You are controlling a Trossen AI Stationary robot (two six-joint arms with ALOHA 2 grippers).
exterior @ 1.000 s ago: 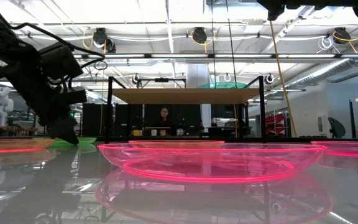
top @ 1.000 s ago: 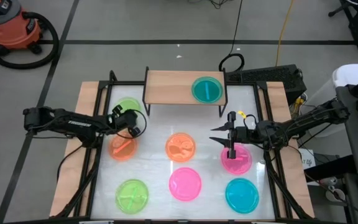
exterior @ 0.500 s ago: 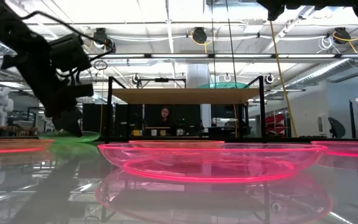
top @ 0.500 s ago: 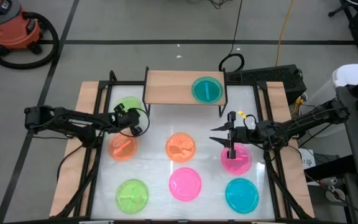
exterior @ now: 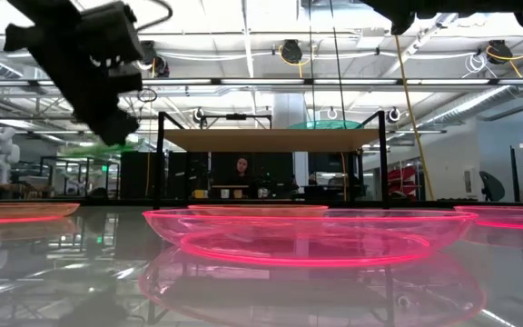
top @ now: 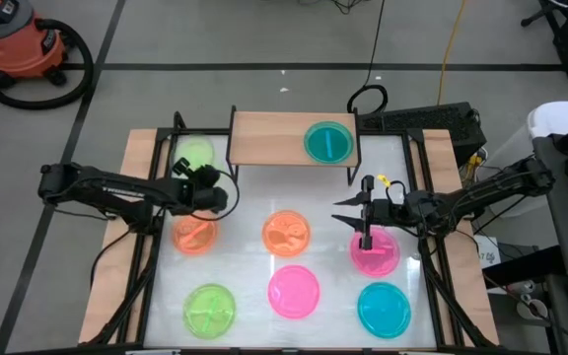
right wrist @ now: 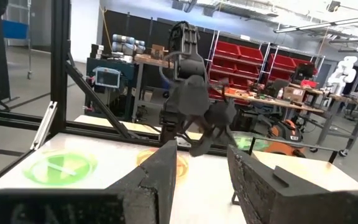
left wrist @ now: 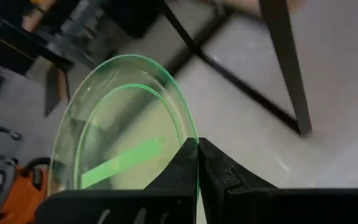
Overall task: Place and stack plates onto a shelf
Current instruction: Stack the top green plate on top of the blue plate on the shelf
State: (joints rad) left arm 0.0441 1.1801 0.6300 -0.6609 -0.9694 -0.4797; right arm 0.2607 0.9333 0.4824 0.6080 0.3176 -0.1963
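My left gripper (top: 198, 178) is shut on a neon green plate (top: 193, 155) and holds it in the air at the table's far left, beside the shelf's left legs. The wooden shelf (top: 274, 138) stands at the far edge with a cyan plate (top: 329, 141) lying on its right half. My right gripper (top: 343, 213) is open and empty, above the table just left of a pink plate (top: 375, 252). Two orange plates (top: 195, 234) (top: 287, 233), two pink plates (top: 294, 292), a green plate (top: 210, 309) and a cyan plate (top: 384, 309) lie flat on the table. My left gripper pinches the green plate's rim (left wrist: 193, 144) between its two fingers, at the edge nearest the gripper. The fingers come slanting from the near-left side toward the far edge. The plate (exterior: 116, 142) is lifted clear of the table and tilted, reaching away beyond the fingertips.
The shelf's black legs (top: 231, 163) stand close to the right of the held plate. The shelf's left half (top: 264, 138) is bare wood. A black frame runs along the table's left and right sides (top: 156, 197). A person (exterior: 240, 169) shows far behind the shelf.
My left gripper has risen and gone toward the table's far edge with the green plate. The plate lay on the table a second ago; it is now lifted clear and tipped up.
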